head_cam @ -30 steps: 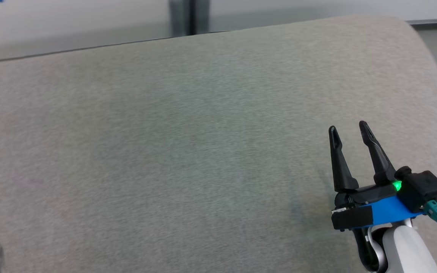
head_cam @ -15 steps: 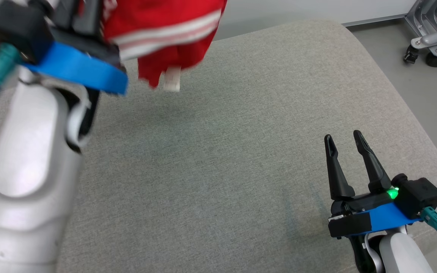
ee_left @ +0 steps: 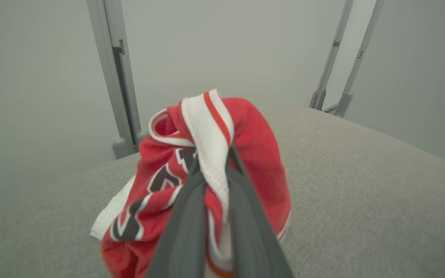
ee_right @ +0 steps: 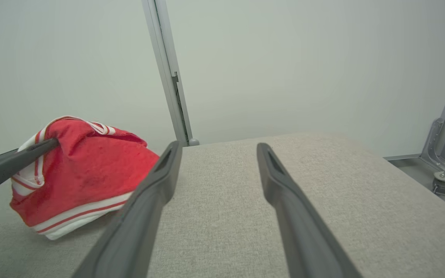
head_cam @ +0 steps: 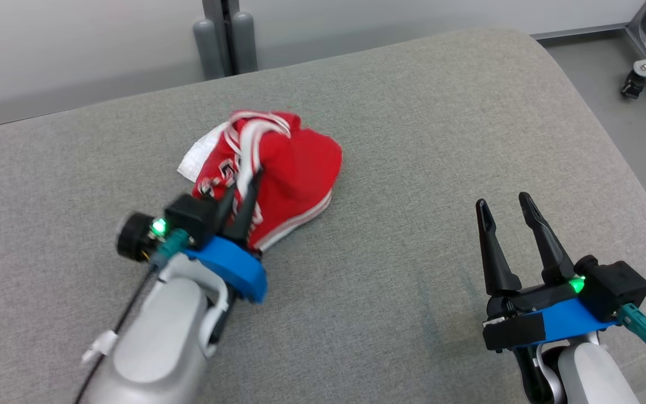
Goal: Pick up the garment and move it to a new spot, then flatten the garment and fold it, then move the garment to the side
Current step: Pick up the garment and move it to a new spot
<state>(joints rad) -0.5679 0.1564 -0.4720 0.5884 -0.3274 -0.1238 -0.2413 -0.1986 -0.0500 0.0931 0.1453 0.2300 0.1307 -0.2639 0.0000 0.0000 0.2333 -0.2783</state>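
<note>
**Head view: red garment in a heap, left pinch on its trim**

The garment is a red jersey-like piece with white and red striped edging. It sits bunched on the grey upholstered surface, left of centre and toward the far edge. A white tag or lining pokes out on its far-left side.

The left gripper has its fingers pressed together on a fold of the white trim band at the top of the heap. In the left wrist view the band runs down between the two fingers. The right gripper is spread and empty, well apart to the right, over bare fabric.

Handling, as judged:
- Light, limp knit with no stiffness. It will sag from any single hold and keep no shape.
- Not fragile.
- The trim looks the firmest part and the least likely to slip from narrow fingers.
- For flattening, a second hold on the striped hem facing the right gripper seems sensible, so the two holds can draw the cloth apart.
- Which opening the pinched band belongs to: cannot tell.
</note>
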